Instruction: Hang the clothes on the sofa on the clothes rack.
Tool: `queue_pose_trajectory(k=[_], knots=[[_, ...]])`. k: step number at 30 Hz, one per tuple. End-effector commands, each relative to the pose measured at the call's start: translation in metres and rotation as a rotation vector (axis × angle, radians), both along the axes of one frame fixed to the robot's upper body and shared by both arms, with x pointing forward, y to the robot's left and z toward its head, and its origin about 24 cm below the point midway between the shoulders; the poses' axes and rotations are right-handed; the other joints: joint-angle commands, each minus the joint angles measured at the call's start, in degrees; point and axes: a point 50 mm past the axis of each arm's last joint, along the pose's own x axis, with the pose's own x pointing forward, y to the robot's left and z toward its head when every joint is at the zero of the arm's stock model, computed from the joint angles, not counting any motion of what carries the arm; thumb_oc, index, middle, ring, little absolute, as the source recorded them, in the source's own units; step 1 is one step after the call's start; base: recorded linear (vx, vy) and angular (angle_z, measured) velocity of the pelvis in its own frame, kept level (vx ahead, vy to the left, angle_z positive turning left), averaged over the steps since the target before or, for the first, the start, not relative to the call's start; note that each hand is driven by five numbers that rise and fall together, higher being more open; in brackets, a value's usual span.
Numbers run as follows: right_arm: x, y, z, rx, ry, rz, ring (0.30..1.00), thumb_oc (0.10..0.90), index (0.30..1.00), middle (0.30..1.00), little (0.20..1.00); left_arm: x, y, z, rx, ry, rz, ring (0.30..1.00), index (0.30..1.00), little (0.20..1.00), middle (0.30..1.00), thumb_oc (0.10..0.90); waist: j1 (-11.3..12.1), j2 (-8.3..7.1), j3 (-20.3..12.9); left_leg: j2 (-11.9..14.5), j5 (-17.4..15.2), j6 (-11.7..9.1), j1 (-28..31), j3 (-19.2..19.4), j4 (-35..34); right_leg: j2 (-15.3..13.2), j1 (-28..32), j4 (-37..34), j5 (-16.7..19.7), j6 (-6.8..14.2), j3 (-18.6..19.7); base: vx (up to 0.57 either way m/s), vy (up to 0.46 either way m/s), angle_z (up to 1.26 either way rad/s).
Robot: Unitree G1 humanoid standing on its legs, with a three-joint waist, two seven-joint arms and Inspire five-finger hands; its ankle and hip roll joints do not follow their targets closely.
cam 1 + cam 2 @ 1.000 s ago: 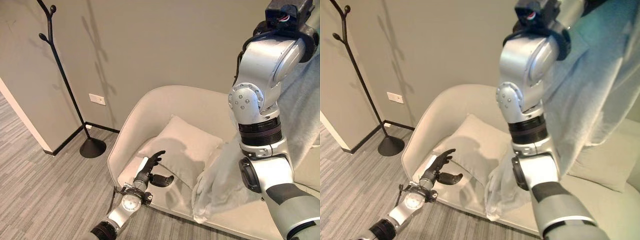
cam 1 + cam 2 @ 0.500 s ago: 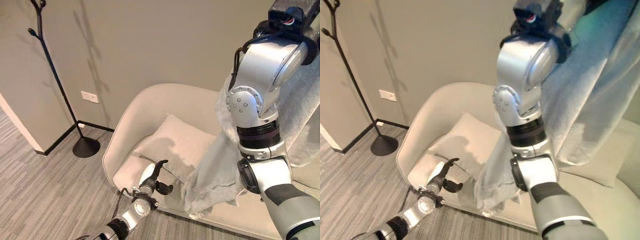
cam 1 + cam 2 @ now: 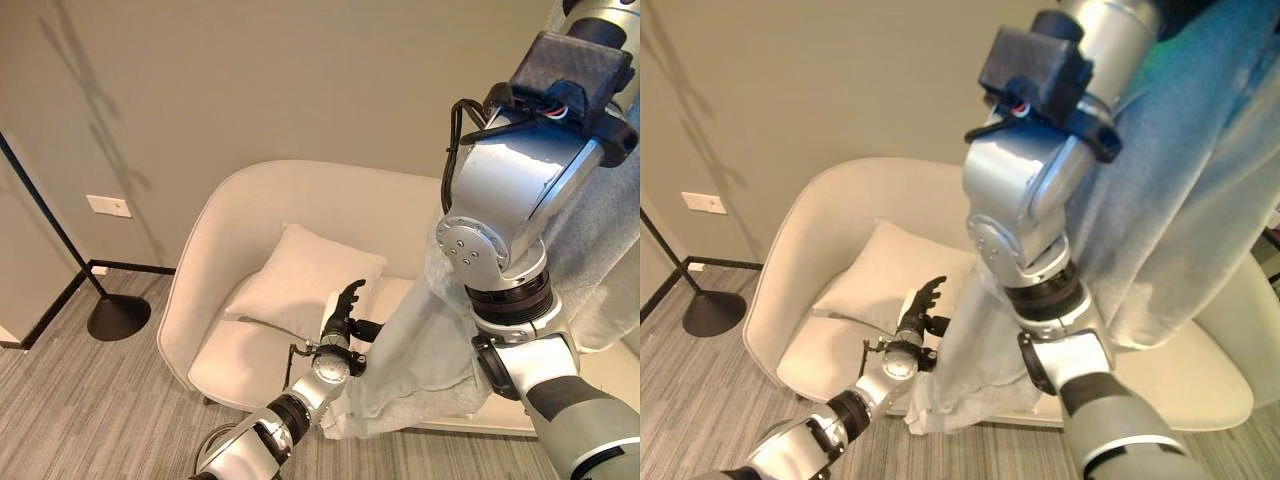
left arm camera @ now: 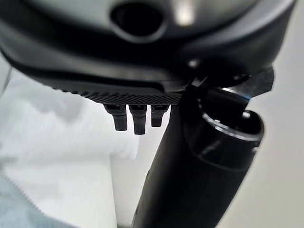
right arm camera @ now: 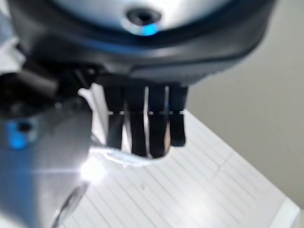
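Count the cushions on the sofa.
1: a pale cushion leans against the sofa's left backrest. Others may be hidden behind the hanging garment and the right arm.

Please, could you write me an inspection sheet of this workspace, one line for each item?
surface: cream sofa, seat partly covered by the hanging cloth
job's things: pale grey garment hangs from the raised right arm down to the seat's front edge; black clothes rack stands on the floor to the left, apart from the sofa
clutter: one pillow leaning on the backrest
hands: left hand open, fingers straight, beside the garment's lower part; right hand raised high, grasp not clear
cables: black cables on the robot's arms
surroundings: plain wall with a wall socket; grey striped carpet
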Motion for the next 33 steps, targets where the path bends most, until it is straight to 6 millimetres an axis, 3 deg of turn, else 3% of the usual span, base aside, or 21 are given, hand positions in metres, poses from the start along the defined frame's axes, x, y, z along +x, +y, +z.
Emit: queue_pose_trajectory(k=[1,3,4,5,9,19,22,24,28,33], knots=[[0.009,0.003,0.033,-0.026,-0.003,-0.056,0.300,0.400,0.300,0.300,0.300,0.002,-0.060,0.044,-0.178,-0.081,-0.160,0.900,0.900,0.900,0.900,0.800,2.8,0.65,-2.6,2.2,-7.0,-0.1,1.5,-1.0,0.2,0.8,1.8,0.5,-5.7,-0.5,0.7,-0.02,-0.065,-0.02],[0.016,0.002,0.032,-0.029,0.036,-0.063,0.300,0.400,0.300,0.300,0.300,-0.005,-0.070,0.047,-0.256,-0.055,-0.191,0.900,0.900,0.900,0.900,0.800,2.7,0.92,-2.4,2.3,-6.8,-0.2,1.2,-1.2,0.2,0.9,1.8,0.5,-5.8,-0.6,0.5,-0.03,-0.050,0.00],[0.018,0.002,0.032,-0.027,0.045,-0.063,0.300,0.400,0.300,0.300,0.300,-0.008,-0.074,0.050,-0.289,-0.051,-0.213,0.472,0.472,0.472,0.472,0.515,2.7,0.99,-2.3,2.3,-6.8,-0.2,1.1,-1.3,0.2,1.0,1.7,0.5,-5.8,-0.7,0.4,-0.03,-0.036,0.02],[0.020,0.002,0.032,-0.023,0.056,-0.060,0.300,0.400,0.300,0.300,0.300,-0.012,-0.078,0.053,-0.326,-0.048,-0.235,0.300,0.300,0.300,0.300,0.400,2.7,1.12,-2.2,2.4,-6.7,-0.3,0.9,-1.5,0.2,1.1,1.7,0.5,-5.8,-0.7,0.4,-0.03,-0.033,0.02],[0.025,-0.003,0.034,-0.009,0.082,-0.075,0.300,0.400,0.300,0.300,0.300,-0.016,-0.077,0.060,-0.401,-0.062,-0.273,0.300,0.300,0.300,0.300,0.400,3.1,1.13,-2.1,2.5,-6.7,-0.4,0.6,-2.0,0.2,1.4,1.9,0.5,-5.9,-0.9,-0.2,0.00,-0.006,0.01],[0.031,-0.031,0.025,0.032,0.118,-0.174,0.300,0.400,0.300,0.300,0.300,0.001,-0.040,0.044,-0.375,-0.036,-0.122,0.300,0.300,0.300,0.300,0.400,4.5,1.15,-2.1,2.0,-6.7,-0.3,0.6,-3.1,0.2,1.1,2.6,0.5,-6.0,-0.9,-1.5,0.00,0.000,0.07],[0.031,-0.049,0.012,0.058,0.133,-0.234,0.300,0.400,0.300,0.300,0.300,0.011,-0.013,0.045,-0.442,-0.041,0.000,0.300,0.300,0.300,0.300,0.400,5.4,1.54,-1.8,1.5,-6.7,-0.1,0.5,-3.7,0.2,0.7,3.0,0.5,-5.9,-0.8,-2.3,0.00,0.024,0.10],[0.030,-0.054,0.009,0.065,0.140,-0.251,0.300,0.400,0.300,0.300,0.300,0.013,-0.006,0.046,-0.457,-0.054,0.020,0.300,0.300,0.300,0.300,0.400,5.6,1.60,-1.9,1.4,-6.7,0.0,0.5,-3.8,0.2,0.7,3.1,0.5,-6.0,-0.8,-2.5,0.00,0.012,0.19],[0.029,-0.066,-0.003,0.051,0.154,-0.311,0.300,0.400,0.300,0.300,0.300,0.017,0.026,0.062,-0.538,-0.149,0.104,0.300,0.300,0.300,0.300,0.400,6.8,1.95,-1.7,1.0,-6.8,0.3,0.5,-4.4,0.2,0.4,3.5,0.5,-6.0,-0.7,-3.2,0.00,0.005,0.05],[0.025,-0.073,0.004,0.035,0.119,-0.365,0.300,0.400,0.300,0.300,0.300,0.020,0.055,0.075,-0.447,-0.288,0.128,0.300,0.300,0.300,0.300,0.400,7.6,1.77,-1.8,0.8,-7.0,0.3,0.6,-4.8,0.2,0.3,3.8,0.5,-6.1,-0.6,-3.5,0.00,0.008,0.03]])
